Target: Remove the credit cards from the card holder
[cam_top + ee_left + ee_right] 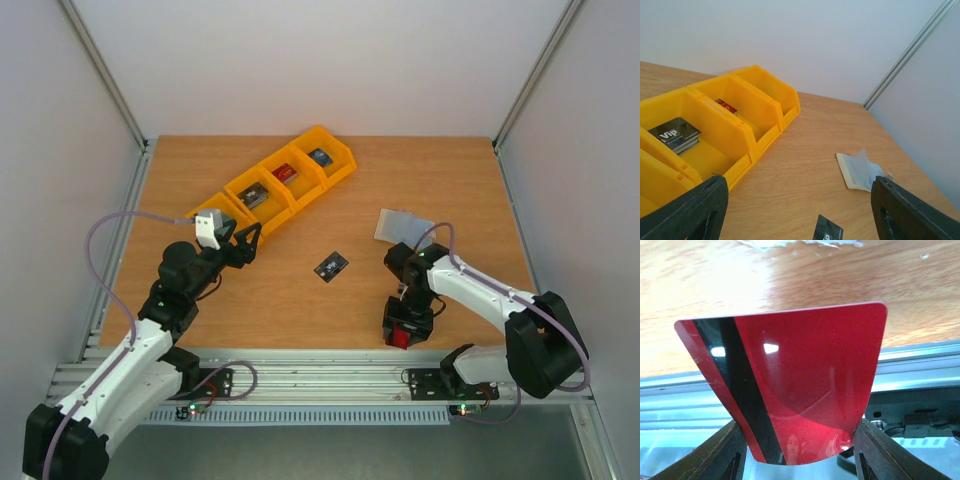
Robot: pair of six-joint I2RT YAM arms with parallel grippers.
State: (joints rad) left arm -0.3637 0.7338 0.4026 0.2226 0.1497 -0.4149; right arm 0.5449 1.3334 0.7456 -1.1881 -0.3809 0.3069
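Note:
The pale grey card holder (402,226) lies open on the table at the right; it also shows in the left wrist view (858,171). A black card (331,266) lies flat at the table's middle, its corner in the left wrist view (828,231). My right gripper (403,334) is near the front edge, shut on the red card (790,385), which has a black stripe and bows between the fingers. My left gripper (247,243) is open and empty, left of the black card, beside the yellow bins.
A row of yellow bins (275,182) runs diagonally at the back left, with cards inside them (676,135). The metal rail (320,365) borders the table's front edge, just below my right gripper.

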